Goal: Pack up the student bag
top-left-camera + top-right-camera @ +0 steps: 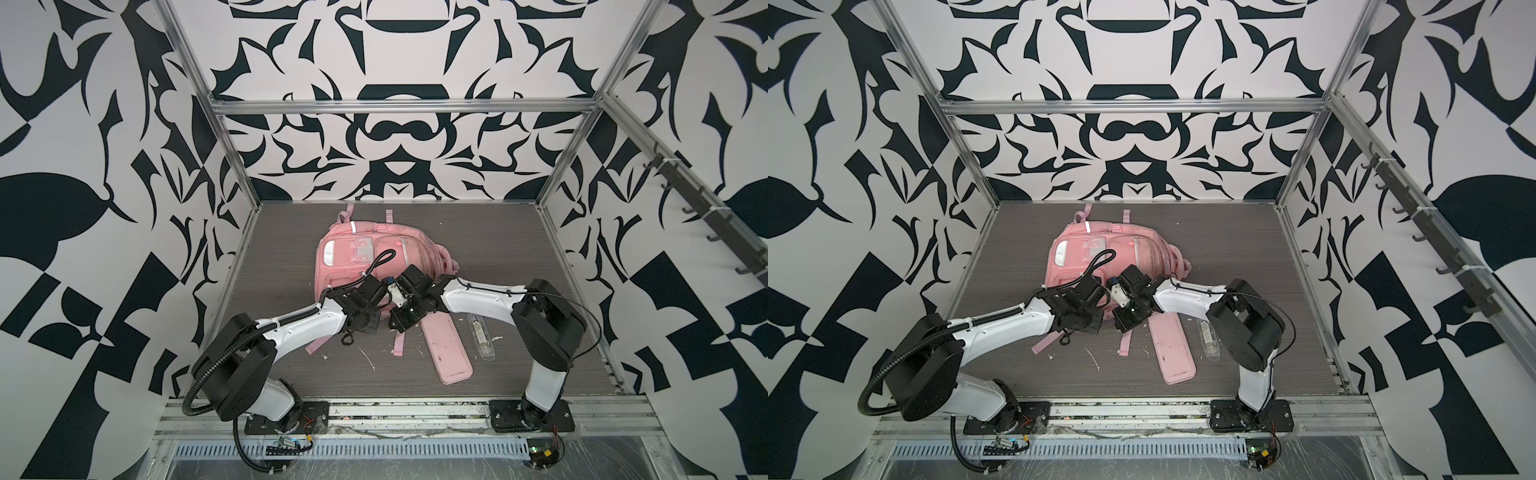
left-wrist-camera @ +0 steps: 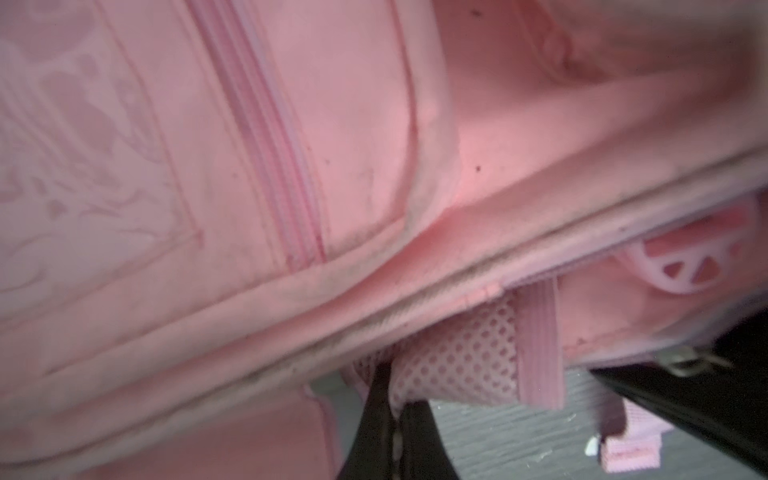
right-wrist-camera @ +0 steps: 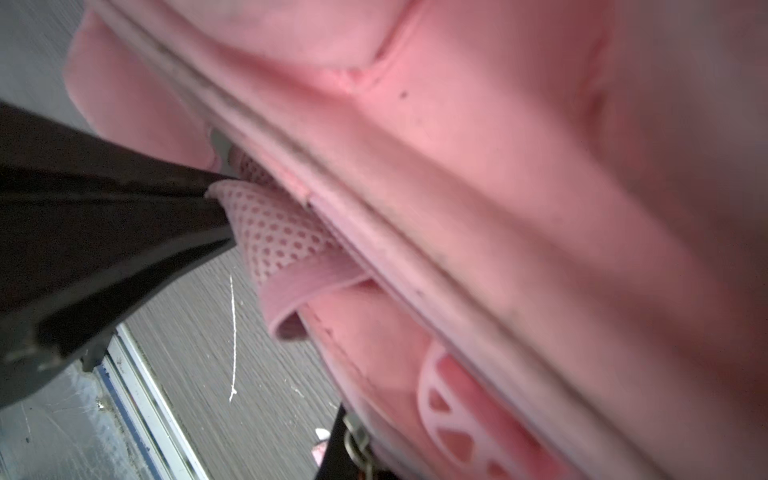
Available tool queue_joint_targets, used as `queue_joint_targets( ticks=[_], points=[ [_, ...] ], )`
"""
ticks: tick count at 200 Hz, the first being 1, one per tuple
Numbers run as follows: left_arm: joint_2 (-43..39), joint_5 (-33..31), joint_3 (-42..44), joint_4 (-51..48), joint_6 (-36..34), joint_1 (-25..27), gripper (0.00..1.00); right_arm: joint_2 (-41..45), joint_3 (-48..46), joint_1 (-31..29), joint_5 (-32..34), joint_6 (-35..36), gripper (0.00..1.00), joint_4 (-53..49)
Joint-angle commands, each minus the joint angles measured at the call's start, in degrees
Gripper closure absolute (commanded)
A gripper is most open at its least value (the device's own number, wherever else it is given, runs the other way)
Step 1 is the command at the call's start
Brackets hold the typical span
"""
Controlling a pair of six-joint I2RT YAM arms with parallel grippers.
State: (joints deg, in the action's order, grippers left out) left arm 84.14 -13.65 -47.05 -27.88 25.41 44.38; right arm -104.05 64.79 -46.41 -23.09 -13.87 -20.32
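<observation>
- The student bag [image 1: 365, 257] [image 1: 1096, 253] lies flat in the middle of the grey worktop [image 1: 519, 249], a bit toward the back. Both top views show it.
- A silver strip [image 1: 353, 227] and a clear patch [image 1: 362, 246] on the bag face up.
- The left arm [image 1: 299, 324] and the right arm [image 1: 478, 295] come in from the bottom corners of the frame. They meet at the near edge of the bag, just below the middle of the frame.
- The left tool [image 2: 386, 390] is clenched. Its black fingers pinch the dotted mesh part [image 2: 457, 357] [image 3: 274, 232] at the edge of the bag.
- The right tool [image 3: 338, 440] is clenched too. A small metal zip pull [image 2: 685, 361] [image 3: 356, 438] sits right at its tip and looks pinched between the fingers.
- The two tools are very close to each other, with only a little of the bag's edge between them.
- Thin pink straps [image 1: 398, 343] stick out from under the bag toward the bottom of the frame.
- A flat pink pencil case [image 1: 446, 353] [image 1: 1173, 349] lies on the worktop to the lower right of the bag. Its top end goes under the right arm's wrist.
- A small clear packet [image 1: 482, 336] lies just to the right of the pencil case, not touching it.
- Little white scraps [image 1: 368, 359] lie on the worktop near the straps.
</observation>
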Motion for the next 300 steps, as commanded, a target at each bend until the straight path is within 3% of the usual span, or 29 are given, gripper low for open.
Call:
queue_joint_targets(
  ticks=[1,44,81,102,125,151,175,225,258,300],
  points=[
    [0.2,-4.5,0.0,-4.0,1.5,-3.1,0.95,5.7,-1.8,3.2,0.5,2.2,1.00,-5.6],
    [-0.9,-3.6,0.6,-3.6,1.7,-7.9,0.96,8.8,-2.6,8.5,4.4,2.8,1.00,-9.3],
    [-1.3,-2.2,-0.1,-3.3,2.0,-12.4,0.95,10.6,-2.4,13.1,13.7,0.8,1.00,-12.6],
    [-0.7,-1.2,-1.0,-2.3,1.4,-14.8,0.94,12.3,-3.0,17.5,16.5,0.2,1.00,-12.5],
    [1.1,1.0,-2.7,-0.2,1.4,-17.6,0.93,11.8,-2.2,18.0,17.2,0.2,1.00,-12.4],
    [6.3,7.1,-6.6,4.4,3.5,-21.2,0.92,8.6,-0.9,15.2,13.0,0.0,1.00,-10.3],
    [11.2,8.9,-13.7,5.0,4.6,-22.8,0.90,5.0,2.4,9.7,11.2,0.1,1.00,-9.9],
    [17.3,14.6,-26.0,3.7,4.6,-27.5,0.64,-2.6,11.0,2.6,3.3,-4.2,1.00,-3.8],
    [11.0,13.7,-20.4,4.8,3.9,-27.4,0.47,-5.8,15.6,1.3,1.6,-5.7,1.00,-2.0],
    [1.8,19.3,-8.5,6.1,7.6,-24.0,0.43,-4.5,13.2,1.4,2.8,-5.0,1.00,-2.7]
  ],
)
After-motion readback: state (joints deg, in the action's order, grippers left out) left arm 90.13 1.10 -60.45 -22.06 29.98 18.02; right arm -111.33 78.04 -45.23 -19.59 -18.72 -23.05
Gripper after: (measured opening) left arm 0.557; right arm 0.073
